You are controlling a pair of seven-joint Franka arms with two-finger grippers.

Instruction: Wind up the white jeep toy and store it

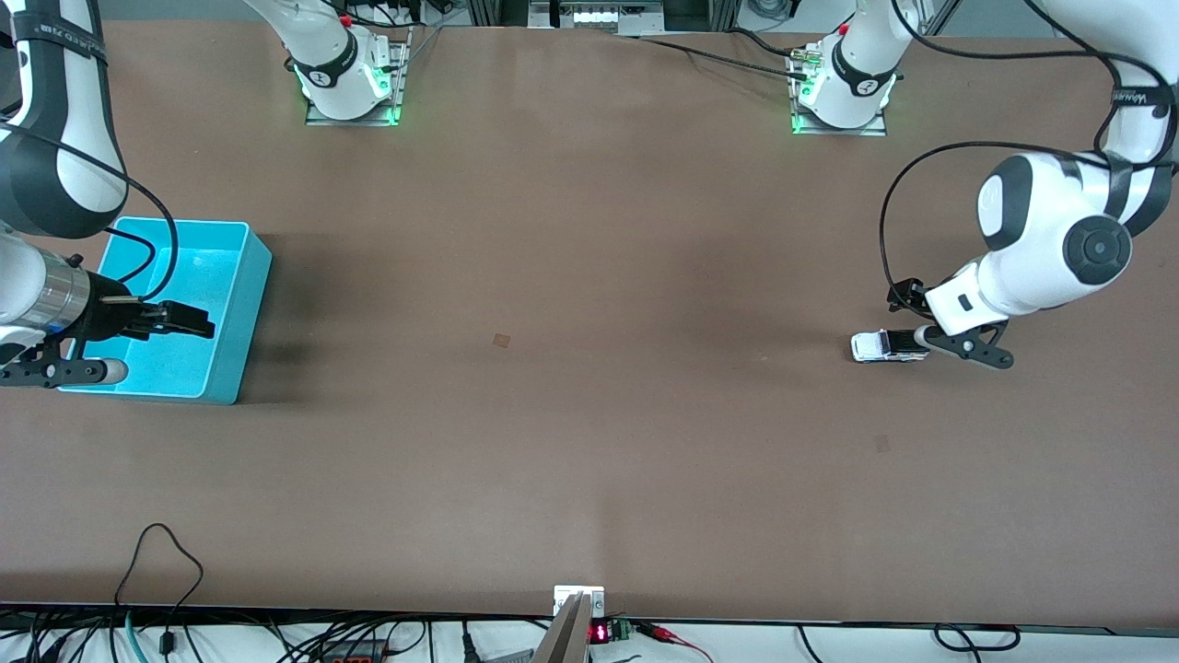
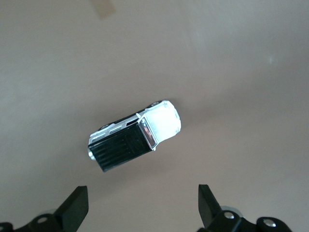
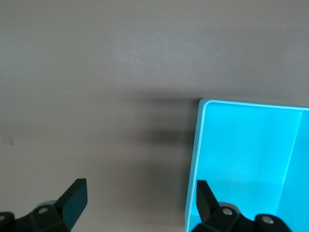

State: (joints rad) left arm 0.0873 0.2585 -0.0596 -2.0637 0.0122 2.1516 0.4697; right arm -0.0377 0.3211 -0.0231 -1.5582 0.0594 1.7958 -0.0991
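We find the white jeep toy (image 1: 886,346) standing on its wheels on the brown table (image 1: 589,368), toward the left arm's end and roughly midway between the edge where the robot bases stand and the edge nearest the front camera. Its long axis runs along the length of the table. The white hood points toward the right arm's end; the black roof and rear panel point toward the left arm's end. In the left wrist view the jeep toy (image 2: 135,136) lies diagonally, clear of both fingers.

The left gripper (image 1: 921,333) is well above the table near the jeep's rear end. Its jaws stand wide apart and hold nothing; neither fingertip touches the jeep's rear. In the left wrist view the two dark fingertips (image 2: 77,205) frame bare table, with the jeep just ahead of them.

The turquoise bin (image 1: 241,308) sits near the table edge at the right arm's end, well apart from the jeep. The right gripper (image 1: 147,345) waits above the bin, jaws fully spread and empty. The right wrist view shows one corner of the bin (image 3: 200,145).
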